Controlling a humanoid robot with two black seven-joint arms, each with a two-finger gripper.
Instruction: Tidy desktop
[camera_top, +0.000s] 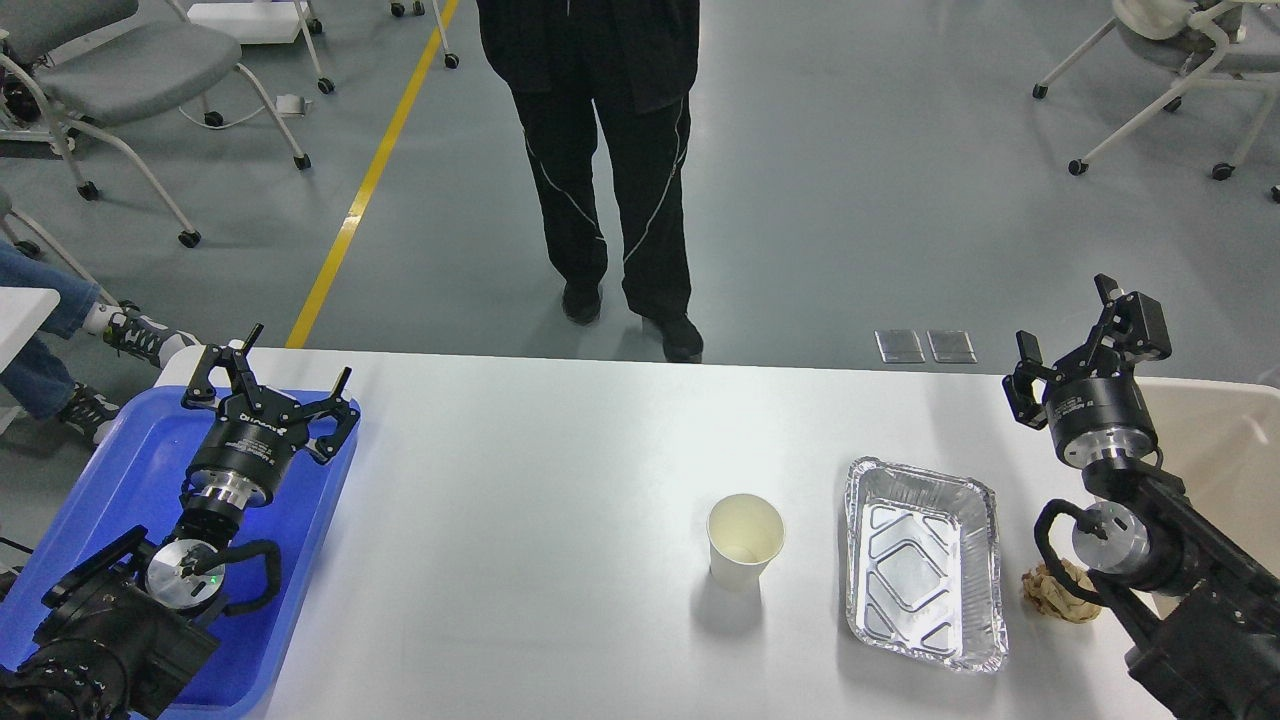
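Observation:
The white desktop (540, 480) fills the lower half of the head view. On it stand an empty paper cup (745, 540), an empty foil tray (925, 560) to its right, and a crumpled brown paper ball (1055, 592) beside my right arm. My left gripper (297, 371) hovers open over the blue tray (120, 480) at the left edge, holding nothing. At the right, my right gripper (1065, 320) is raised above the table's far right corner, open and empty.
A beige bin (1225, 440) sits at the right edge behind my right arm. A person in black (610, 180) stands just beyond the table's far edge. Wheeled chairs stand on the floor at far left and far right.

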